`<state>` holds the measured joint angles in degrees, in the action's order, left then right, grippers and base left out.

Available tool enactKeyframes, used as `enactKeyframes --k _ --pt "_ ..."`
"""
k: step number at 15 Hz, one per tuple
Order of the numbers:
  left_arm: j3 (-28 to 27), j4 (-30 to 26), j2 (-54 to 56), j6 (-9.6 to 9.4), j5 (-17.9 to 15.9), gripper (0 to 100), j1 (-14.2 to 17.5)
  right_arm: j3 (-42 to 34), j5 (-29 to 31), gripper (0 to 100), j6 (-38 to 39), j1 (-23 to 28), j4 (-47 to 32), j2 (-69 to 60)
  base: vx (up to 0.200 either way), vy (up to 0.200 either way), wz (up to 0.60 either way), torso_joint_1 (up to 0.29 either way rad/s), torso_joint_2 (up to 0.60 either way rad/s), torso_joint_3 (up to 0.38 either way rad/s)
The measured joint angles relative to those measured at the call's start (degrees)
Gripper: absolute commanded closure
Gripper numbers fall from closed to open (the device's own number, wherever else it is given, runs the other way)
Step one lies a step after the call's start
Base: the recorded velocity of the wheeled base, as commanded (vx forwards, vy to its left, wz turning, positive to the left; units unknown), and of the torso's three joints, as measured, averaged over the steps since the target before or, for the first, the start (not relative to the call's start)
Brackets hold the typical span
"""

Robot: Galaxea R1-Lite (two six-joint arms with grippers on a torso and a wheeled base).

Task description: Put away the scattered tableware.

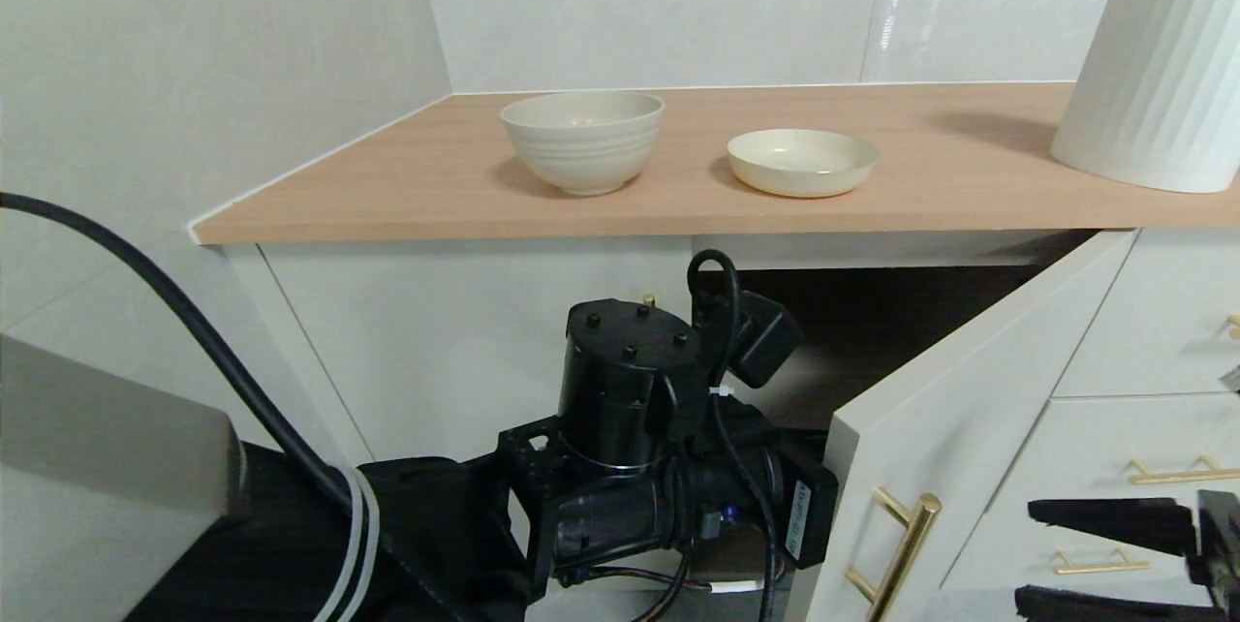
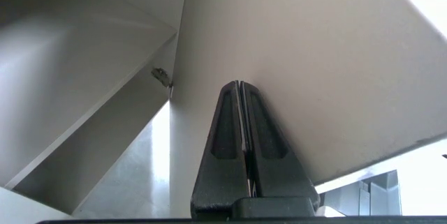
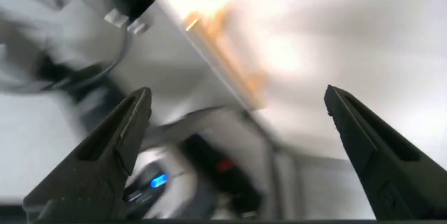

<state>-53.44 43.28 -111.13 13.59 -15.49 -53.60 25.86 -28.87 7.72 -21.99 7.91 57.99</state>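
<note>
White kitchen cabinets (image 1: 455, 351) run under a wooden countertop (image 1: 436, 186), and one cabinet door (image 1: 969, 409) stands swung open toward the robot, a brass handle (image 1: 901, 544) on its outer face. Nearest of all, on the handle side of that door and low beside it, the right gripper (image 1: 1027, 552) hangs with its two black fingers spread wide and nothing between them; its wrist camera shows the handle as a blur past the fingertips. On the door's inner side, the left arm (image 1: 630, 409) sits low in front of the dark cabinet opening, with a black cable (image 1: 194, 322) trailing off from it. The left gripper (image 2: 239, 88) has its fingers pressed flat together, gripping nothing, tips right up at the door's white inner panel; whether they touch it I cannot tell. Past the door's handle side are drawers (image 1: 1143, 448) with small brass pulls. Above and behind the door, a deep bowl (image 1: 583, 139) and a shallow dish (image 1: 802, 160), both cream, sit upright on the countertop, near each other but apart, the dish closer to the door's hinge side. Farther along beyond the dish, above the drawers, stands a tall white ribbed container (image 1: 1158, 70). Behind everything rises a pale tiled wall (image 1: 678, 2)
</note>
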Motion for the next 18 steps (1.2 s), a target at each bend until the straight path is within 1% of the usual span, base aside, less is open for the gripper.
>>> enactKeyframes --k 2,3,5,6,8,10,11,14,16,18 --pt "0.1 0.0 0.0 0.01 0.0 100 0.0 4.9 6.3 0 -1.3 0.1 -7.1 -4.3 0.0 0.0 0.0 0.0 0.0 0.0" --pt "0.1 0.0 0.0 0.01 0.0 100 0.0 7.2 11.5 0 -2.4 0.2 -9.7 -5.9 0.0 0.0 0.0 0.0 0.0 0.0" --pt "0.1 0.0 0.0 0.0 0.0 100 0.0 9.8 21.6 0 -6.1 -0.2 -12.5 -7.8 0.0 0.0 0.0 0.0 0.0 0.0" --pt "0.1 0.0 0.0 0.01 0.0 100 0.0 10.7 24.2 0 -7.1 -0.6 -13.5 -8.3 0.0 0.0 0.0 0.0 0.0 0.0" --pt "0.2 0.0 0.0 0.01 0.0 100 0.0 13.7 23.9 0 -7.3 -3.0 -17.5 -8.7 0.0 0.0 0.0 0.0 0.0 0.0" --pt "0.3 0.0 0.0 0.01 0.0 100 0.0 15.8 21.9 0 -7.3 -5.3 -19.8 -8.8 0.0 0.0 0.0 0.0 0.0 0.0" --pt "0.3 0.0 0.0 0.01 0.0 100 0.0 15.6 20.9 0 -7.0 -5.7 -20.0 -8.9 -0.2 0.0 0.0 0.002 0.0 0.002" --pt "0.3 0.1 -0.1 0.01 0.1 100 0.1 15.3 20.6 0 -6.7 -6.1 -20.0 -9.0 -0.2 0.0 0.0 0.007 0.0 -0.002" --pt "0.3 -0.4 -0.5 0.0 -0.2 100 -0.1 15.3 20.6 0 -6.7 -6.1 -19.9 -9.1 0.0 0.0 0.0 0.0 0.0 0.0" --pt "-1.3 -0.2 -1.8 0.01 -0.2 100 0.0 15.3 20.6 0 -6.7 -6.1 -19.8 -9.3 0.0 0.0 0.0 0.0 0.0 0.0"
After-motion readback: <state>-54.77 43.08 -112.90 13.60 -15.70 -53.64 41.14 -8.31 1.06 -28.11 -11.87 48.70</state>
